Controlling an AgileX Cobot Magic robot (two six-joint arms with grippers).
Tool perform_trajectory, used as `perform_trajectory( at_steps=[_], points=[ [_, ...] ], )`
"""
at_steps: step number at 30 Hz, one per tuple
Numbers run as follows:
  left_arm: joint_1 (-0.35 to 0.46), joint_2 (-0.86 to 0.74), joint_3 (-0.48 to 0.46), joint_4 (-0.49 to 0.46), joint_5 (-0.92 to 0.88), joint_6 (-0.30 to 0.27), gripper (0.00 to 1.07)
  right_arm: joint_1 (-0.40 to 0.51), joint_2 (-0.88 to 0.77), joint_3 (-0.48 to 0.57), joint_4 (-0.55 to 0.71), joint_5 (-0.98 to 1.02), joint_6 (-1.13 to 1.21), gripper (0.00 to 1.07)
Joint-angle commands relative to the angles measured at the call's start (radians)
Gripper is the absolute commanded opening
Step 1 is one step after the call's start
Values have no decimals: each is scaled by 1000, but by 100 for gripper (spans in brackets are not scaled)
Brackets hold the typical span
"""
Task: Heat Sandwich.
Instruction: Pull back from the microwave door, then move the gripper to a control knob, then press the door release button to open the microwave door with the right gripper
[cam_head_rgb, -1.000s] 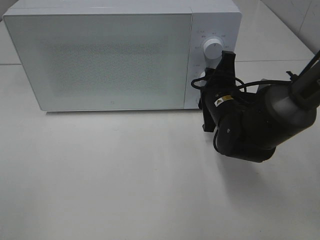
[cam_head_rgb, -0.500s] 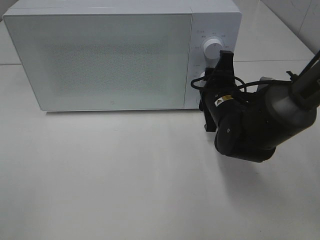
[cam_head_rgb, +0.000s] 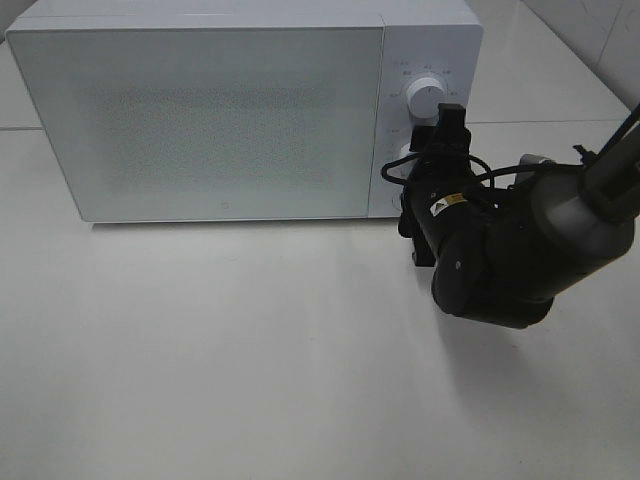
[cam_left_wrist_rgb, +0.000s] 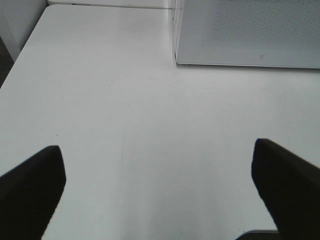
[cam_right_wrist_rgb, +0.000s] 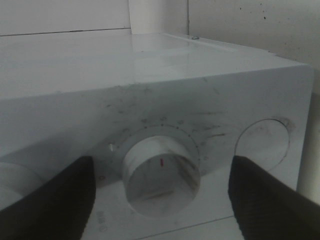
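White tabletop (cam_head_rgb: 200, 350) bears a shut microwave (cam_head_rgb: 200, 120), its inside hidden; right gripper (cam_right_wrist_rgb: 161, 162) spread astride a dial (cam_right_wrist_rgb: 161, 176), left gripper (cam_left_wrist_rgb: 157, 146) spread.

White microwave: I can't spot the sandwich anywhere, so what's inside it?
The white box-shaped microwave has its grey speckled door shut, and nothing shows through it. Whether a sandwich is inside cannot be seen.

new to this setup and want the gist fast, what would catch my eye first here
The big white microwave, door shut, fills the back of the table. The bulky black right arm reaches to its control panel, on the right side of the exterior view. There the right pincer stands open on either side of the lower dial, not touching it.
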Motion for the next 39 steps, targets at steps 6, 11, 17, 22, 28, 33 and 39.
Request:
perform_trajectory(
  at_steps=[6, 11, 17, 22, 28, 33, 39],
  points=[
    [-4, -23, 2, -1, -15, 0, 96, -12, -18, -9, -134, -92, -12, 76],
    [-4, -23, 2, -1, -15, 0, 96, -12, -57, 53, -168, -80, -12, 76],
    [-4, -23, 2, -1, -15, 0, 96, -12, -113, 140, -203, -26, -13, 76],
    [-4, -23, 2, -1, -15, 0, 96, -12, -178, 224, -242, 4, -21, 76],
    [-4, -23, 2, -1, -15, 0, 96, -12, -298, 315, -321, 142, -123, 76],
    [-4, -23, 2, -1, -15, 0, 96, -15, -405, 323, -370, 385, -320, 76],
    [-4, -23, 2, -1, -15, 0, 96, -15, -533, 295, -362, 687, -656, 76]
  ],
)
